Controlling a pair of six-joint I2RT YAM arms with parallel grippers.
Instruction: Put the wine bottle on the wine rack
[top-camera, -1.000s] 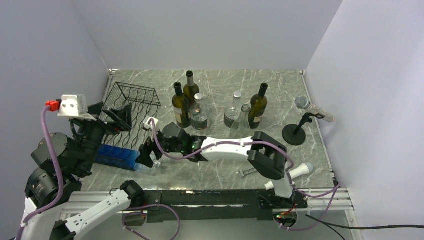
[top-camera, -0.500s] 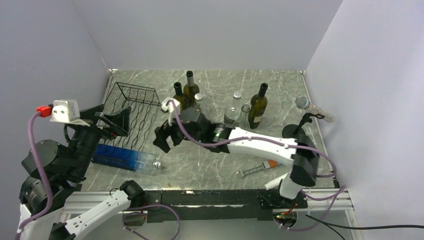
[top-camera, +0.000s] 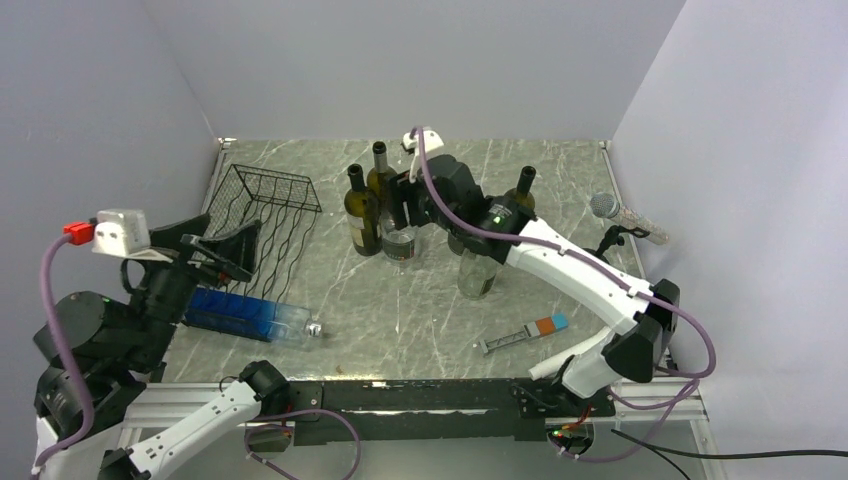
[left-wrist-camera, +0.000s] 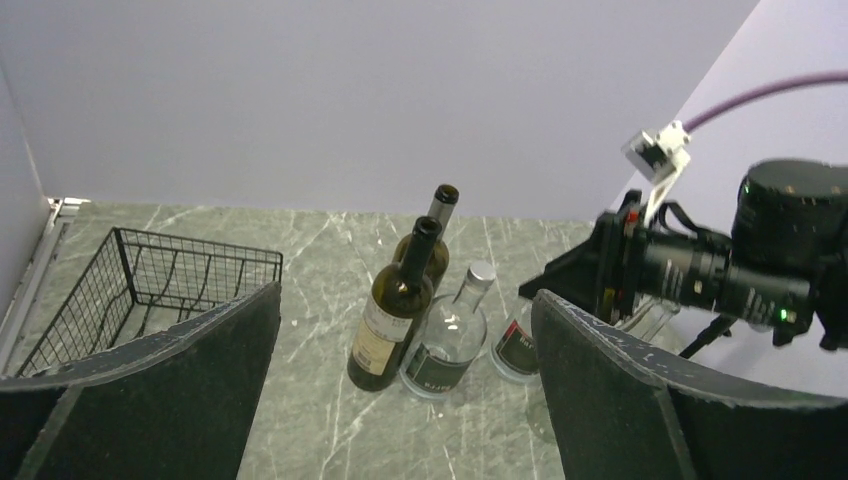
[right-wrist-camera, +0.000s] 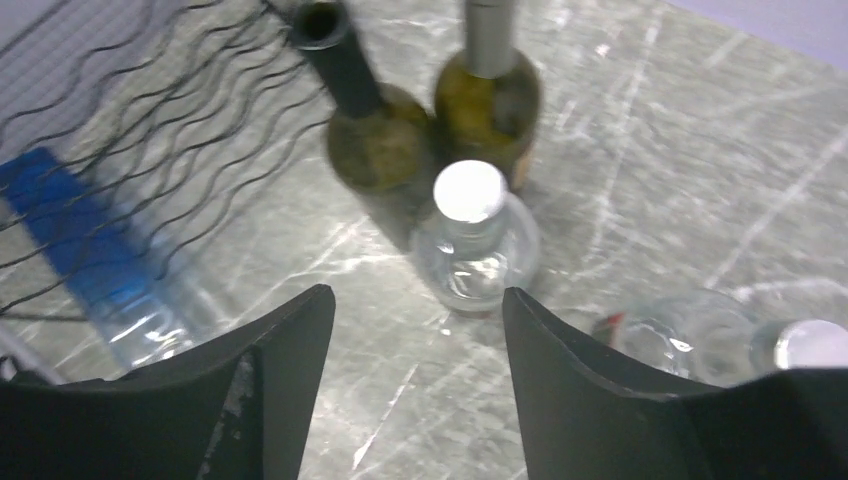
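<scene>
The black wire wine rack (top-camera: 268, 205) sits at the back left; it also shows as the wine rack (left-wrist-camera: 140, 285) in the left wrist view. A blue-labelled clear bottle (top-camera: 245, 316) lies on its side at the rack's near end. Two dark wine bottles (top-camera: 362, 215) (top-camera: 380, 178) stand mid-table beside a clear capped bottle (top-camera: 400, 242). My right gripper (top-camera: 405, 205) hovers open above these, nothing between its fingers; the clear bottle (right-wrist-camera: 470, 235) lies just ahead of the right gripper (right-wrist-camera: 415, 295). My left gripper (top-camera: 225, 250) hangs wide open and empty by the rack's near side.
A third dark bottle (top-camera: 520, 195) and clear glass bottles (top-camera: 478, 265) stand right of centre. A microphone on a round stand (top-camera: 600, 250) is at the far right. A small opener tool (top-camera: 522, 336) lies near the front edge. Walls close in on three sides.
My right arm has lifted away from the blue-labelled bottle at the front left and swung back to above the standing bottles, its jaws narrowing somewhat. The left arm drew slightly back.
</scene>
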